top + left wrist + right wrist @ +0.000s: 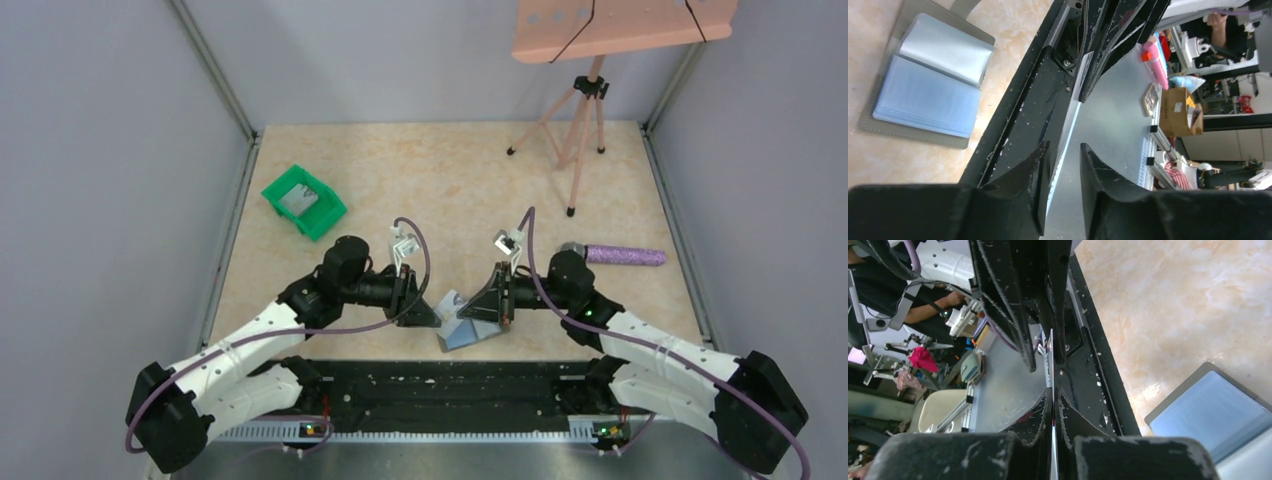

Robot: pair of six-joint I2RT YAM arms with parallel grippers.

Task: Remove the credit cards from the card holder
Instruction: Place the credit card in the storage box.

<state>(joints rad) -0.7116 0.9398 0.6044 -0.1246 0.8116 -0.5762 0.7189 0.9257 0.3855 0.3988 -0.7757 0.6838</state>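
Card holder (468, 328): left gripper (432, 313) and right gripper (488, 305) are well above it, blocking neither side. Beyond it open table (450, 185); green bin (303, 201) far-left, tripod (578, 130) and purple roller (622, 255) far-right.

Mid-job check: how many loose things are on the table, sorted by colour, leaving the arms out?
Green: 1, the bin
Grey: 2, the card holder and a flat piece inside the bin
Purple: 1, the roller
Pink: 1, the tripod stand
Total: 5

No legible text, brand, number or sign in any view; pale label on cardboard box (1175, 106) too small to read.
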